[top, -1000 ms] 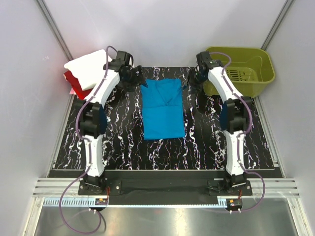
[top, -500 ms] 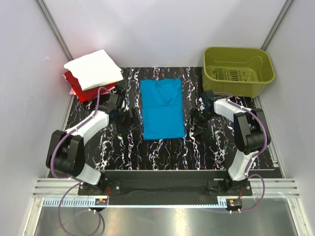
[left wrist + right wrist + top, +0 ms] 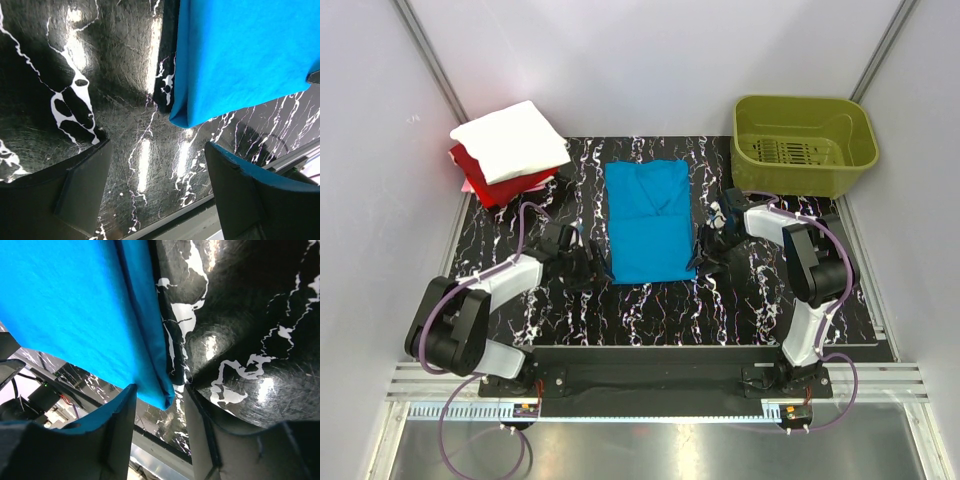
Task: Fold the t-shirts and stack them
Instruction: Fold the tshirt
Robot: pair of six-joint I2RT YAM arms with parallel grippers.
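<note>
Jaws apart, the left gripper faces the near-left corner of the turquoise t-shirt. The right gripper, jaws also apart, straddles its near-right corner. The shirt lies flat, long axis running away from both arms, each equally near.

Robot lab test cell. Evidence: plain white panel walls w/ bare aluminium corner struts box in the work area. Desk has a black, white-veined marble-pattern top. 2 white-and-black jointed robot arms, left arm & right arm, bolted at near edge by a ribbed aluminium rail. Purple cables loop from the bases. Cams on both wrists.
</note>
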